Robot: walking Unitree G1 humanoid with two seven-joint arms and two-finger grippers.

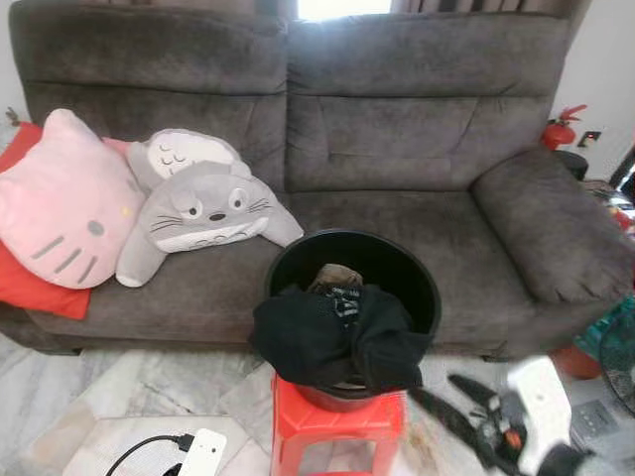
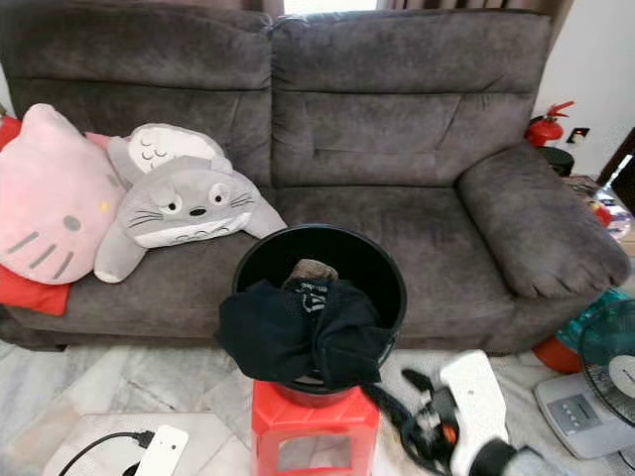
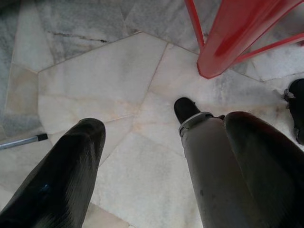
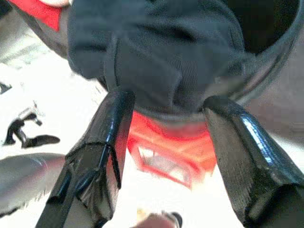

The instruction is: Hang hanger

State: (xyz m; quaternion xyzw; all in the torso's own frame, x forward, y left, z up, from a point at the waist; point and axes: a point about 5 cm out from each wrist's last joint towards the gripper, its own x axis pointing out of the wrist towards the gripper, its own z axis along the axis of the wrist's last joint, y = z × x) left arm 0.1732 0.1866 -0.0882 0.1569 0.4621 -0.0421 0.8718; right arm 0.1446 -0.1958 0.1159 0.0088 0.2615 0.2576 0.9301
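Beside right hand (image 2: 402,397) | black garment (image 2: 298,337) draped over bucket (image 2: 382,268) (fingers apart)

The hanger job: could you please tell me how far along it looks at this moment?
Nothing looks done, and I cannot make out a hanger. In hand: the right gripper, jaws open and empty, is raised toward the black garment draped over the black bucket on the red stool. The left gripper hangs open above the floor. Grasping and hanging remain.
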